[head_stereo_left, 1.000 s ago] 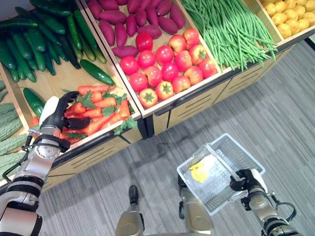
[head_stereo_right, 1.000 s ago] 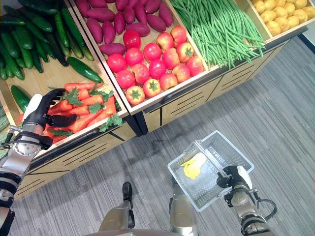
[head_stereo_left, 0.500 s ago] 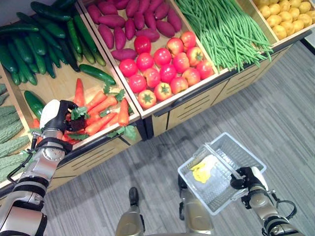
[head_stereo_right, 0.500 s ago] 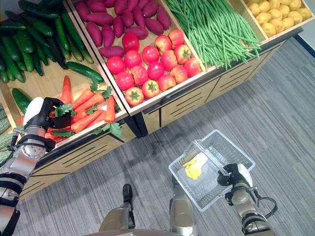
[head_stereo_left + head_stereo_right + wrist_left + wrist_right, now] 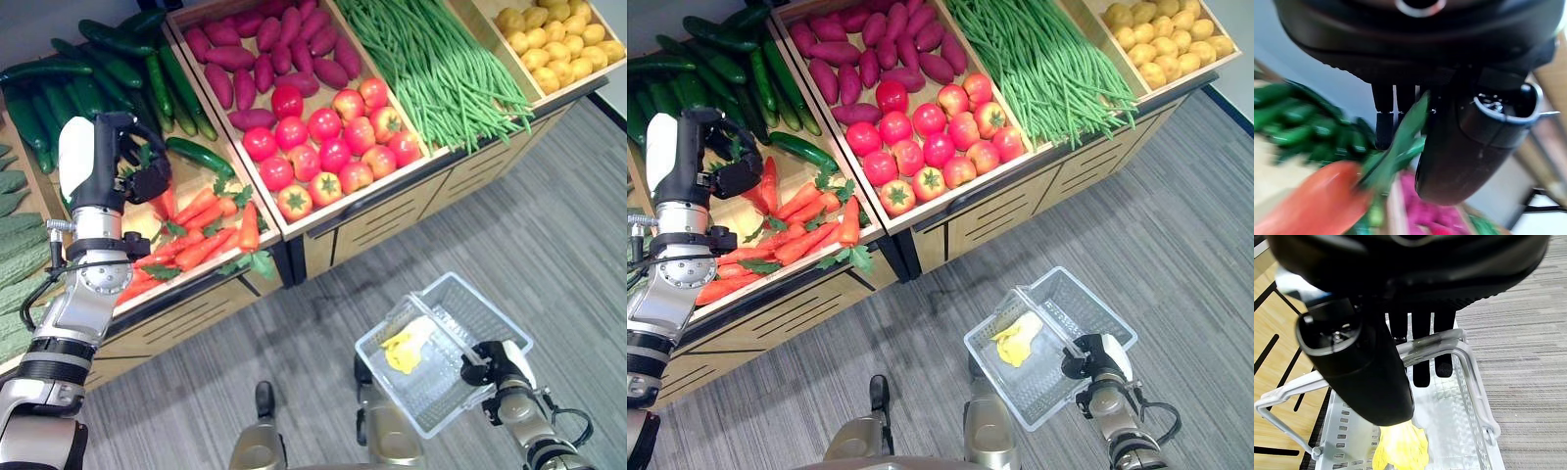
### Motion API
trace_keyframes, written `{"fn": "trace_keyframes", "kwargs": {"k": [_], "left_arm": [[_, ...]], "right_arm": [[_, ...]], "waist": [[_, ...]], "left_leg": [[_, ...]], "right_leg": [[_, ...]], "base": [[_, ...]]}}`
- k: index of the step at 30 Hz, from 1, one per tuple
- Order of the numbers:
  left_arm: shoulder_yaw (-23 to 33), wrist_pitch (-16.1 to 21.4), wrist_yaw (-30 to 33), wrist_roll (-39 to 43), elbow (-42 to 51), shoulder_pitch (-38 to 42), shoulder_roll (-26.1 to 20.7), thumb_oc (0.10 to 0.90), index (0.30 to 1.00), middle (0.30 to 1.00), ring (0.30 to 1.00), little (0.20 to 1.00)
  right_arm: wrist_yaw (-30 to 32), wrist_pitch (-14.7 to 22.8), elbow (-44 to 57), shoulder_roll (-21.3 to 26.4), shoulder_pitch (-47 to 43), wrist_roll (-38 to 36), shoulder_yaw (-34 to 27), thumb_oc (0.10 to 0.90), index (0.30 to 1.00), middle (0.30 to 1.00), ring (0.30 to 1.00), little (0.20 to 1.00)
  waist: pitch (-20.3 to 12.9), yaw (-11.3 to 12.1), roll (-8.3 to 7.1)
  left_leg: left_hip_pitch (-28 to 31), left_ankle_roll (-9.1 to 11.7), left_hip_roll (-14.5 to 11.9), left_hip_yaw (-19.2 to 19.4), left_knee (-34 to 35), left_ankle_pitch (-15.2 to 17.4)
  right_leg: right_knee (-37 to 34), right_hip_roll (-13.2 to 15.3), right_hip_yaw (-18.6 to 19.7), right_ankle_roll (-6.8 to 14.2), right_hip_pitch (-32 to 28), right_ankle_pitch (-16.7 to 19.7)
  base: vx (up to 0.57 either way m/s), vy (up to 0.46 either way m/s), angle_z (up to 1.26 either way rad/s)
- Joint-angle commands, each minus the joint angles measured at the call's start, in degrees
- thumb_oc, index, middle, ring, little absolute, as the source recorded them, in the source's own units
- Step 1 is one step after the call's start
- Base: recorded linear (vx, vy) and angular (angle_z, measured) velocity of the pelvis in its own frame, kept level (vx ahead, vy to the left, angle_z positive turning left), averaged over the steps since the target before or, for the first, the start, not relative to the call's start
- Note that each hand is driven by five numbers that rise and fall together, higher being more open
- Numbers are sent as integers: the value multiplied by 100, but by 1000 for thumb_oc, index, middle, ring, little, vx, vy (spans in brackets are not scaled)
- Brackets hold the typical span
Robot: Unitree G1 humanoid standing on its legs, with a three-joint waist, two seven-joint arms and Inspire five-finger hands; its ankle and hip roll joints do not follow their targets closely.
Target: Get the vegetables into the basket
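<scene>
My left hand (image 5: 135,168) is raised over the carrot bin, shut on the leafy green top of an orange carrot (image 5: 167,203) that hangs below it. In the left wrist view the leaves (image 5: 1397,146) sit pinched between thumb and fingers, with the carrot (image 5: 1308,205) beyond. More carrots (image 5: 201,240) lie piled in the bin. Low at the right, my right hand (image 5: 487,364) is shut on the handle (image 5: 1430,345) of a clear mesh basket (image 5: 446,387). A yellow item (image 5: 402,348) lies inside the basket.
The wooden stall holds cucumbers (image 5: 98,78), sweet potatoes (image 5: 265,49), tomatoes (image 5: 323,147), green beans (image 5: 441,59), yellow produce (image 5: 544,39) and bitter gourds (image 5: 15,245). Grey striped floor (image 5: 549,225) lies between the stall's front edge and the basket.
My left hand closed on a carrot's leaves in the pile and lifted it up and away from the other carrots. The right hand keeps holding the basket.
</scene>
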State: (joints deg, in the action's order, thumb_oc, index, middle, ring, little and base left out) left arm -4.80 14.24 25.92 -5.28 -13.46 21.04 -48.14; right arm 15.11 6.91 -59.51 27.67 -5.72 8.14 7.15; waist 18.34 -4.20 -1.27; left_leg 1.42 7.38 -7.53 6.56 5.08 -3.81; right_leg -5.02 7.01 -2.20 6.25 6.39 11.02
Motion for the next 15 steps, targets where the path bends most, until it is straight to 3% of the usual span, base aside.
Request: {"fn": "trace_keyframes", "kwargs": {"k": [1, 6, 13, 14, 15], "left_arm": [[387, 706, -48, 743, 28, 329, -186, 400, 300, 300, 300, 300], [266, 832, -690, 1403, 584, 55, -23, 400, 300, 300, 300, 300], [144, 547, -608, 676, 290, 84, -467, 400, 300, 300, 300, 300], [132, 450, -571, 391, 195, 77, -576, 678, 690, 690, 690, 690], [107, 340, -539, -9, 44, 81, -751, 900, 1000, 1000, 1000, 1000]], "right_arm": [[333, 210, 211, 257, 90, -165, -137, 400, 300, 300, 300, 300], [252, 183, 301, 263, 194, -155, -201, 400, 300, 300, 300, 300], [203, 200, 242, 255, 232, -137, -225, 400, 300, 300, 300, 300], [217, 206, 206, 266, 219, -138, -230, 400, 300, 300, 300, 300], [225, 213, 151, 276, 205, -138, -228, 400, 300, 300, 300, 300]], "waist": [[-653, -75, -276], [-680, -100, -266], [-674, -102, -269], [-669, -94, -261], [-668, -83, -252]], "left_leg": [[-56, 38, -45, -87, -8, 266], [-7, 24, -24, -45, -8, 285], [-5, 19, -33, -23, -8, 265], [-9, 17, -31, -33, -8, 261], [-12, 16, -30, -40, -8, 259]], "right_leg": [[2, 680, 37, 713, -334, -471], [2, 686, 82, 704, -340, -467], [2, 678, 114, 705, -327, -460], [2, 677, 119, 706, -323, -460], [2, 673, 115, 708, -324, -461]], "base": [[0, 0, 0], [-2, 3, -3], [0, 0, 0], [0, 0, 0], [0, 0, 0]]}}
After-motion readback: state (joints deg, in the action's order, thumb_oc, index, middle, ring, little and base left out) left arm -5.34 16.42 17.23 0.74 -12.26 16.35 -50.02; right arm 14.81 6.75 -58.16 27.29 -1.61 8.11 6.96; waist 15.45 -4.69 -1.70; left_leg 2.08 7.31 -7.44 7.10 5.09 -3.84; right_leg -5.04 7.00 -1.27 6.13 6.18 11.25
